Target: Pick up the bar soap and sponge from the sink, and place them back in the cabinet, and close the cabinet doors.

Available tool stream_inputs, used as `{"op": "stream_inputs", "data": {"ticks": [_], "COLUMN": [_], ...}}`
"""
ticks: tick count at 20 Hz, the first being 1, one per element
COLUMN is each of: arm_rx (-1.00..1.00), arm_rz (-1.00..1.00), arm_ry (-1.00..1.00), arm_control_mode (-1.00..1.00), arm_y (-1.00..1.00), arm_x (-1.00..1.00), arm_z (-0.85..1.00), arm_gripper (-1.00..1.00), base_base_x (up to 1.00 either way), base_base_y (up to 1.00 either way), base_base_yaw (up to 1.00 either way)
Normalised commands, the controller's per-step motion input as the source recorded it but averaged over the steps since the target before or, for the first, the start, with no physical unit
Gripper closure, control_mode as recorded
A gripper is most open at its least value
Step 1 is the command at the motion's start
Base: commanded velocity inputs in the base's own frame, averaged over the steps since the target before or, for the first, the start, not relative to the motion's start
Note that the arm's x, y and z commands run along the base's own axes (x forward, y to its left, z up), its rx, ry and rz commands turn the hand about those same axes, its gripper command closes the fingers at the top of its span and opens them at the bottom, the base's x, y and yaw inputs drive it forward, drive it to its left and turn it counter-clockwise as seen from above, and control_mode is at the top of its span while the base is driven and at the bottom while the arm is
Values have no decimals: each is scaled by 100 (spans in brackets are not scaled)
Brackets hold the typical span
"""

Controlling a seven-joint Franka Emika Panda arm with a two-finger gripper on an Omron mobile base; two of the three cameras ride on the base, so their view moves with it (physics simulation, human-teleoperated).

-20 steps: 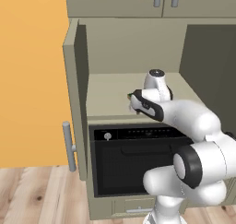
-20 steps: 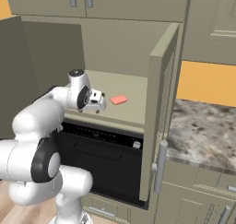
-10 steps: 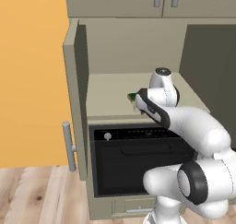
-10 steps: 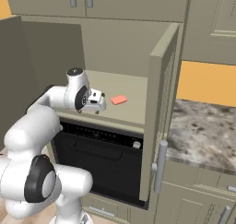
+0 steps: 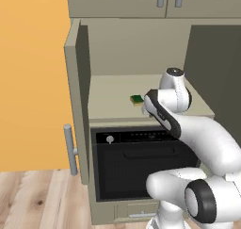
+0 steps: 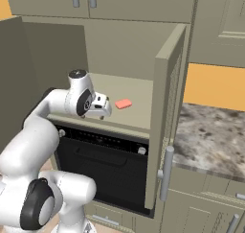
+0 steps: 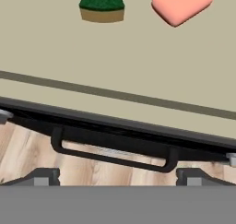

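Cut off and covered parts at the open cabinet

In the left base view the white arm covers the bar soap, leaving the green and yellow sponge almost fully in view. In the hand view the top edge cuts the sponge (image 7: pixel 102 4) and the bar soap (image 7: pixel 182 4), and only the ends of the fingertips (image 7: pixel 40 176) rise at the bottom. The gripper (image 6: pixel 101 107) is small there; its jaws seem apart.
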Motion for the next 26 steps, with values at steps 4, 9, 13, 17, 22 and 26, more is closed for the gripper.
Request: {"op": "stream_inputs", "data": {"ticks": [4,9,13,17,22,26], "arm_rx": [0,0,0,0,0,0], "arm_rz": [0,0,0,0,0,0], "arm_ry": [-6,-12,-14,-15,-16,-16], "arm_control_mode": [-100,-100,-100,-100,-100,-100], "arm_y": [-10,-13,-11,-15,-12,-7], "arm_x": [-10,-17,-19,-21,-21,-16], "arm_z": [16,8,2,4,6,10], "arm_gripper": [-100,-100,-100,-100,-100,-100], "base_base_x": [0,0,0,0,0,0], "base_base_y": [0,0,0,0,0,0], "base_base_yaw": [0,0,0,0,0,0]}}
